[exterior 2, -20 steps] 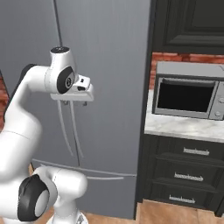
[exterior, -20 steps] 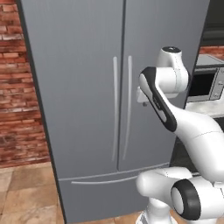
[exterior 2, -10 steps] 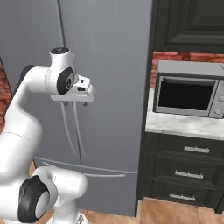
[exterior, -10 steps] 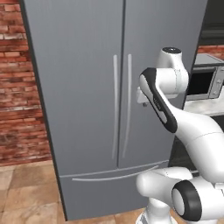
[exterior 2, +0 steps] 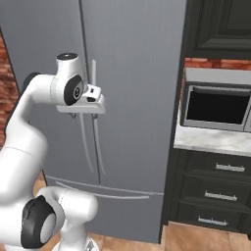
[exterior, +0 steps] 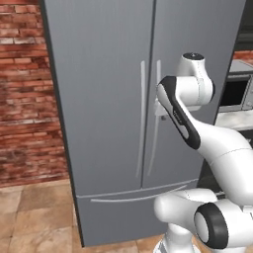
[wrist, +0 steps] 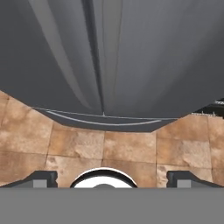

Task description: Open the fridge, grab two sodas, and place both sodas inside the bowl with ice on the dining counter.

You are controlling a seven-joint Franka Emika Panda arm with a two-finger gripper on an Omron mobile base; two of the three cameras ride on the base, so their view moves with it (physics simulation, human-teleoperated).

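While both doors were shut, the fridge point(exterior: 123, 99) stood tall and grey straight ahead of the robot, its two long vertical handles flanking the centre seam and its bottom drawer closed below them. It looked like a rigid, heavy thing: the doors would probably swing stiffly on their outer hinges against a seal, and the smooth metal face offers nothing to grip, so the sensible hold would be across one of the handles, the right handle point(exterior: 157, 113) being the nearer, taken around its middle where the bar curves away from the door. The left handle point(exterior: 142, 118) ran just beside it across the seam. The hand point(exterior 2: 87, 103) hovered in front of the fridge at about mid-handle height, close to the right handle but, as far as could be judged, not touching it; its fingers point(wrist: 41, 179) were spread about as wide as they go and held nothing. To the right of the fridge, a microwave point(exterior 2: 218, 109) sat on a pale tabletop over dark drawers; to the left of the fridge ran a brick wall point(exterior: 24, 89).
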